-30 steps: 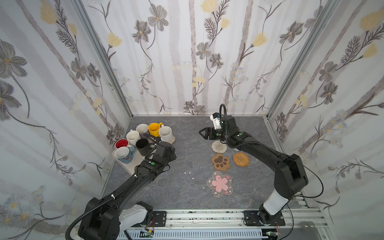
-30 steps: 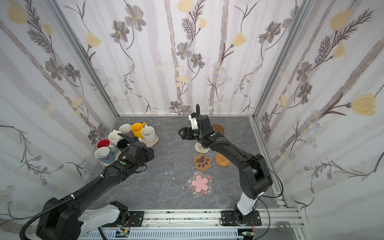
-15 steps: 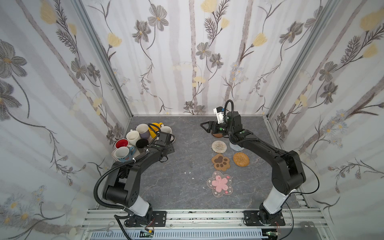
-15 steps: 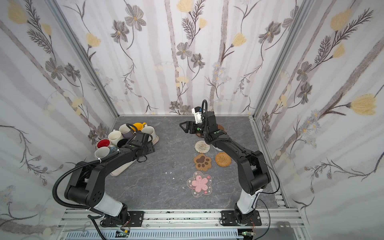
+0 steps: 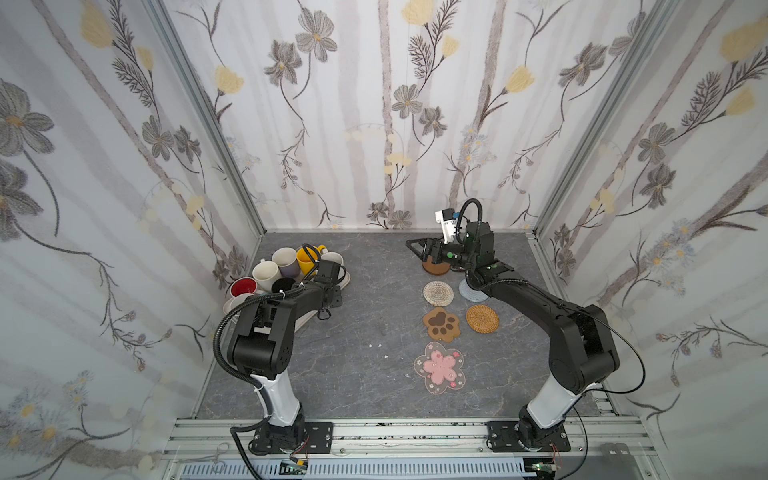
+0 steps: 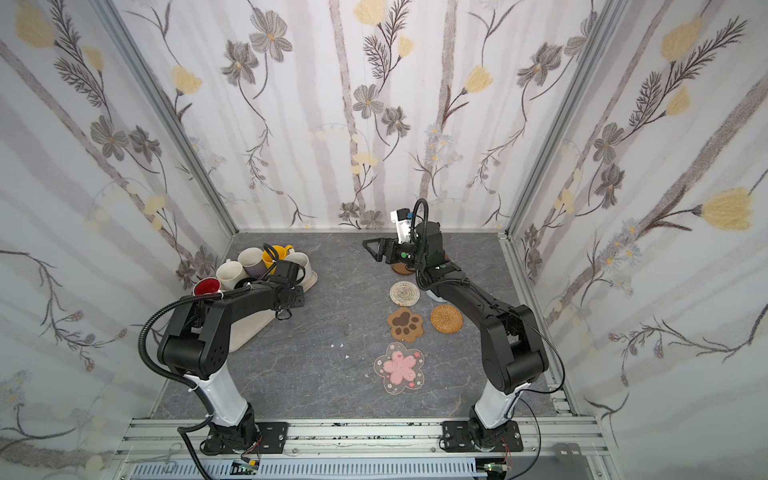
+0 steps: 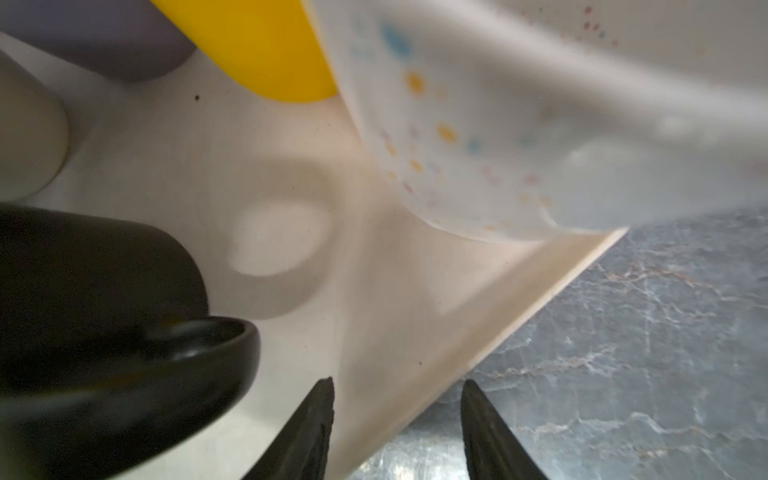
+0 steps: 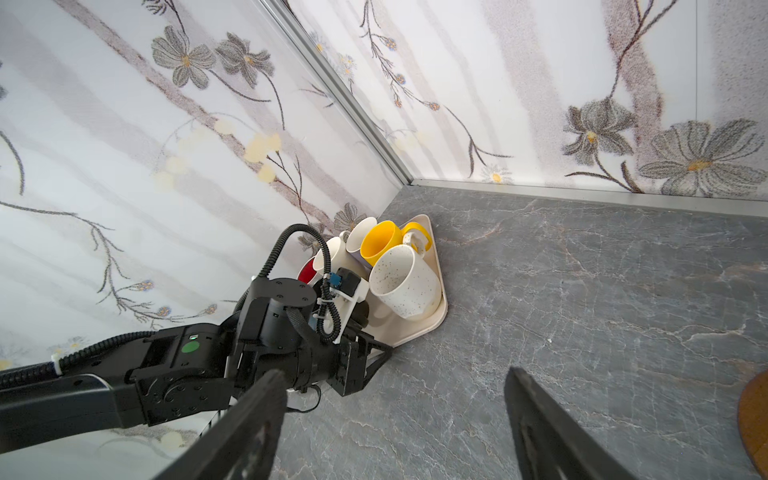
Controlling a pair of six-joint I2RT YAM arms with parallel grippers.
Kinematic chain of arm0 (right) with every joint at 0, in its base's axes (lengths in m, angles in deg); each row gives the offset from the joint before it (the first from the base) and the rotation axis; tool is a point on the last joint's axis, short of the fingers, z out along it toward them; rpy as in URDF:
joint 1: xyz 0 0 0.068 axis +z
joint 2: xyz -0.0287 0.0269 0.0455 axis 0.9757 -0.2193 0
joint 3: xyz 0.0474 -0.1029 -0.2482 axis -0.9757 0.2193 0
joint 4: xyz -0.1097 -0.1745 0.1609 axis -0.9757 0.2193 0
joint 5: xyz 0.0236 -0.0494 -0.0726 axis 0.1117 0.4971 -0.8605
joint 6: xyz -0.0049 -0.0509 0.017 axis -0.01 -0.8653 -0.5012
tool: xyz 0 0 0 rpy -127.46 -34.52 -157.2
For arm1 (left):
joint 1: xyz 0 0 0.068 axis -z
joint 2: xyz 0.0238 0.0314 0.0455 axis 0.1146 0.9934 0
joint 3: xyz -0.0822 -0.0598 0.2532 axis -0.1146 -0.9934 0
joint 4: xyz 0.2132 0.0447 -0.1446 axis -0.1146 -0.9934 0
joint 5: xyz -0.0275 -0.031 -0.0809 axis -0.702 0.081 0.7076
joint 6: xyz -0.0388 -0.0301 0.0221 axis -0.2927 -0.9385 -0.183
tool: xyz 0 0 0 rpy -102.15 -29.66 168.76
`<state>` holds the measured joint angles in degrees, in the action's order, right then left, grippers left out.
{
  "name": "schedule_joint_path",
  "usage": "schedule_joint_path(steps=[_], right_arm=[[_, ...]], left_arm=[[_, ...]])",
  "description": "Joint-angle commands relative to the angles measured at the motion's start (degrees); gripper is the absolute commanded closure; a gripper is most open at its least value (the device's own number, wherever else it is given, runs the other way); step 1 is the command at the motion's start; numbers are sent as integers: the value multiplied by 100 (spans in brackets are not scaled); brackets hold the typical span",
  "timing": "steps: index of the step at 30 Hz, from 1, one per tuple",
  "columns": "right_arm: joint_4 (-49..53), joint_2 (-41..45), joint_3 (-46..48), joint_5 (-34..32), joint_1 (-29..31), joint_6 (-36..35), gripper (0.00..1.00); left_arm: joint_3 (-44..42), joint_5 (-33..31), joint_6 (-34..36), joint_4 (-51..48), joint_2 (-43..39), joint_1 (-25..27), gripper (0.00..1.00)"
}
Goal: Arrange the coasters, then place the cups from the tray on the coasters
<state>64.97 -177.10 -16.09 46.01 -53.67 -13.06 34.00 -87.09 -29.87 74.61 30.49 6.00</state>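
Left gripper (image 7: pixel 397 388) hovered with its ridged black fingertips parted and nothing between them over the low rim of the smooth beige plastic tray (image 7: pixel 415 291). It sat beside a glossy black cup (image 7: pixel 104 311) and a speckled off-white cup (image 7: pixel 478 124), with a yellow cup (image 7: pixel 257 45) beyond. In both top views the tray sat at the middle left of the frame, its glazed cups crowded at the far end. The left arm was folded sharply at the elbow and stretched low across it. Right of centre, the right gripper (image 5: pixel 417 246) was likewise released, its fingers spread wide and empty. It was held level with its wrist above a brown wooden disc (image 5: pixel 435 269), and the arm reached far forward from its base. Below it, on the veined grey stone-look tabletop (image 5: pixel 353 374), lay a pale woven round coaster (image 5: pixel 438 293), a grey round coaster (image 5: pixel 471 295) partly under the arm, a tan rattan round (image 5: pixel 482 318), a brown paw-shaped mat (image 5: pixel 441 324) and a clear mat printed with a pink flower (image 5: pixel 439 368)
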Motion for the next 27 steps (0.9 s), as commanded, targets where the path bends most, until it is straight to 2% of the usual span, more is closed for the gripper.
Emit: schedule_joint_path(steps=[1,11,19,27], right_arm=[[-364,-11,13,153,-32,102,17],[-493,-4,72,216,-75,221,18],[-567,87,180,251,-122,304,19],[-624,156,254,265,-167,351,19]], left_arm=[[80,-161,282,-36,132,-49,49],[-39,-118,385,-80,127,-51,67],[-103,54,361,-71,291,174,81],[42,119,292,-71,497,438,90]])
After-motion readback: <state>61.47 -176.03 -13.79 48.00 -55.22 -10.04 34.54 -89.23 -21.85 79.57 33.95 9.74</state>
